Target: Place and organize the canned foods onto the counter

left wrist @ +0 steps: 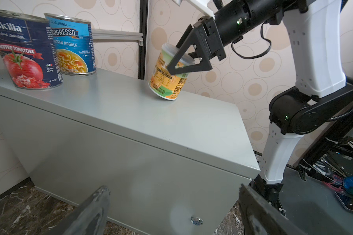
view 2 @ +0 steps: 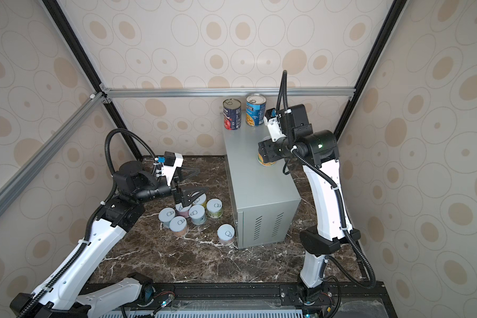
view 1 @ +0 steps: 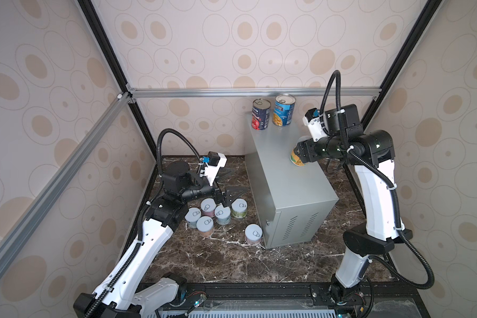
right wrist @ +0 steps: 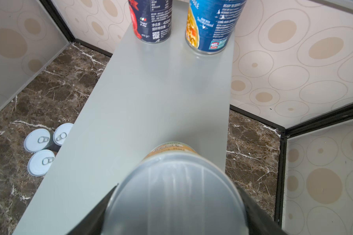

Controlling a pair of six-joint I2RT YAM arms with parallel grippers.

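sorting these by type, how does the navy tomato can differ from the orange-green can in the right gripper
The navy tomato can stands upright and free on the counter; the orange-green can is tilted, clamped in the right gripper. The navy tomato can has a bare metal top; the orange-green can has a whitish plastic lid. Both are labelled cylinders over the counter.

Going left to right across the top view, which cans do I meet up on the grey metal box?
navy-red can → blue-yellow can → green-yellow can, held by the right gripper.
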